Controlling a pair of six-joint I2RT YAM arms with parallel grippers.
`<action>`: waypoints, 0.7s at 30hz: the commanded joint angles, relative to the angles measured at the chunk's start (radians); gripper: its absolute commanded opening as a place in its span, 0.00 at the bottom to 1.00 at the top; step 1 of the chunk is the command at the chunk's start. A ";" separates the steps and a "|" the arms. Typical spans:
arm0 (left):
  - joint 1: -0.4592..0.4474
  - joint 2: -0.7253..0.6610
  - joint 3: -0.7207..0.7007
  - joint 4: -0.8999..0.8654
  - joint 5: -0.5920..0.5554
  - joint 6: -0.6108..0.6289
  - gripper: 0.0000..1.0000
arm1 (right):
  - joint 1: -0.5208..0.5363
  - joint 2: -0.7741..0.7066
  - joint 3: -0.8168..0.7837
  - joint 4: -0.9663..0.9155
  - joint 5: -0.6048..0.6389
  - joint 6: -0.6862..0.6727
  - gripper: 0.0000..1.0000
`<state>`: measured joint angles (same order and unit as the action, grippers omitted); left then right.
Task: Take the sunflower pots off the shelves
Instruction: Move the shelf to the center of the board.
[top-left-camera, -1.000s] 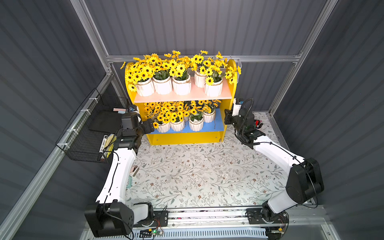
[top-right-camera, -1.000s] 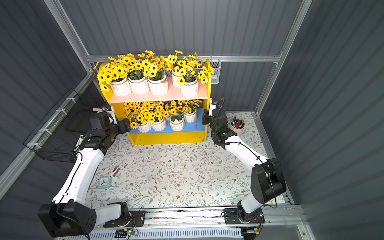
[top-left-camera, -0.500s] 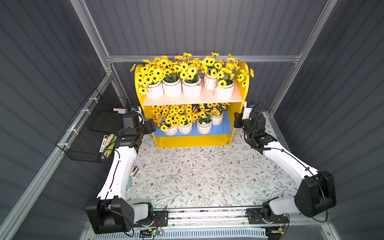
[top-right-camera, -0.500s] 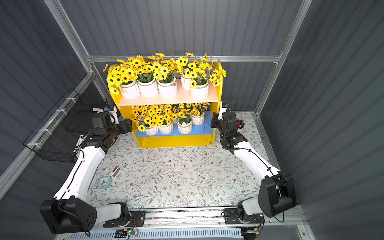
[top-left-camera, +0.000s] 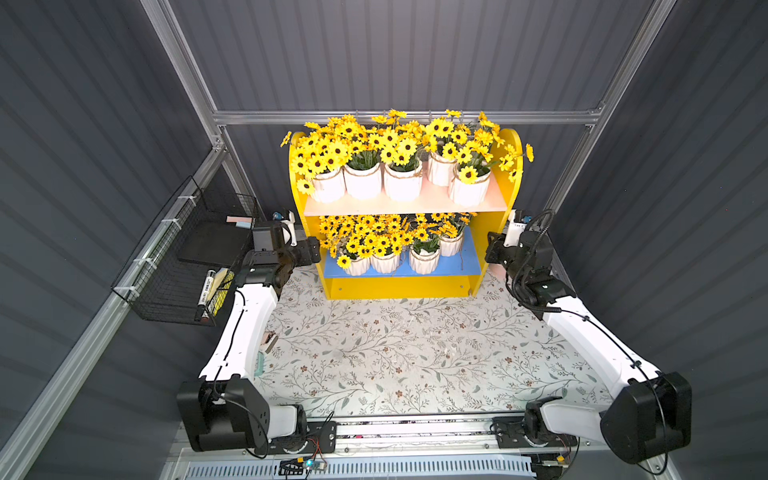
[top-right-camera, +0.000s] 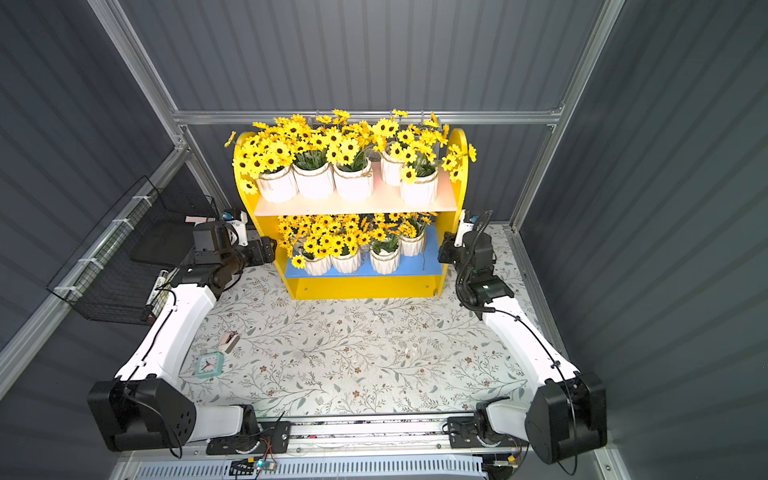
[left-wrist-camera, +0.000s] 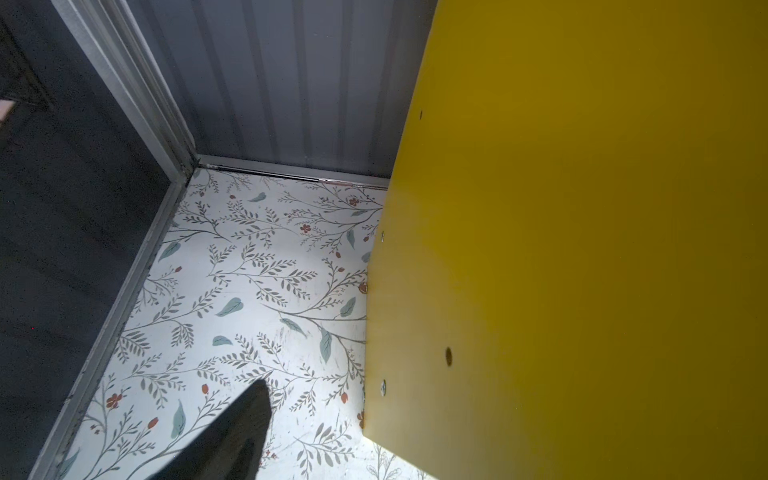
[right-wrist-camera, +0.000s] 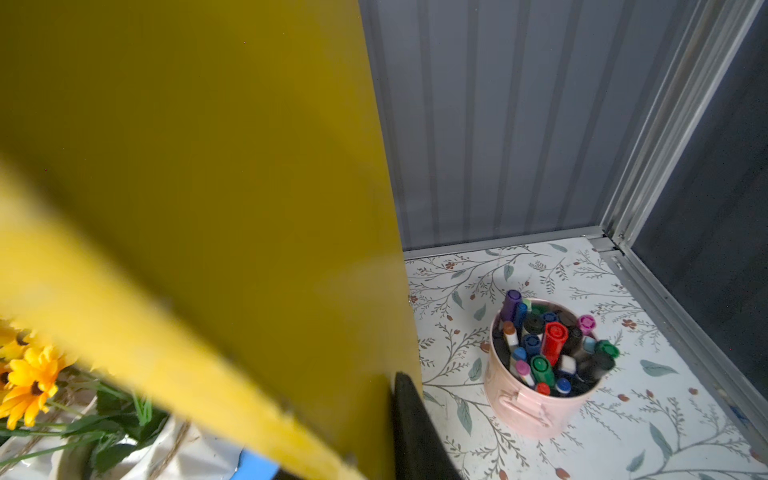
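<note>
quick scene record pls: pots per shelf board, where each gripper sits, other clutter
shelves: upright at the back of the table
upper board: five sunflower pots
lower board: four more
pots taken off: none
left gripper: at the left side panel, open, not gripping
right gripper: at the right side panel; one of its fingers lies against the outer face, the other is hidden
other: pen cup, wire basket, clock
</note>
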<state>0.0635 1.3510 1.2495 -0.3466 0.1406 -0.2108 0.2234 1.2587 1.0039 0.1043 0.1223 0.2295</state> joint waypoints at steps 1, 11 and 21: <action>0.013 0.019 0.033 0.041 -0.004 -0.022 0.88 | -0.072 -0.083 0.023 0.088 0.136 -0.064 0.00; 0.013 0.059 0.049 0.076 0.073 -0.013 0.87 | -0.073 -0.100 0.037 0.034 0.118 -0.041 0.00; 0.013 0.012 0.022 0.083 0.071 -0.023 0.90 | -0.073 -0.127 0.051 -0.062 0.036 -0.029 0.40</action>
<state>0.0666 1.4067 1.2751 -0.2852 0.2264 -0.2173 0.1993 1.2068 1.0012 0.0334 0.0868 0.2199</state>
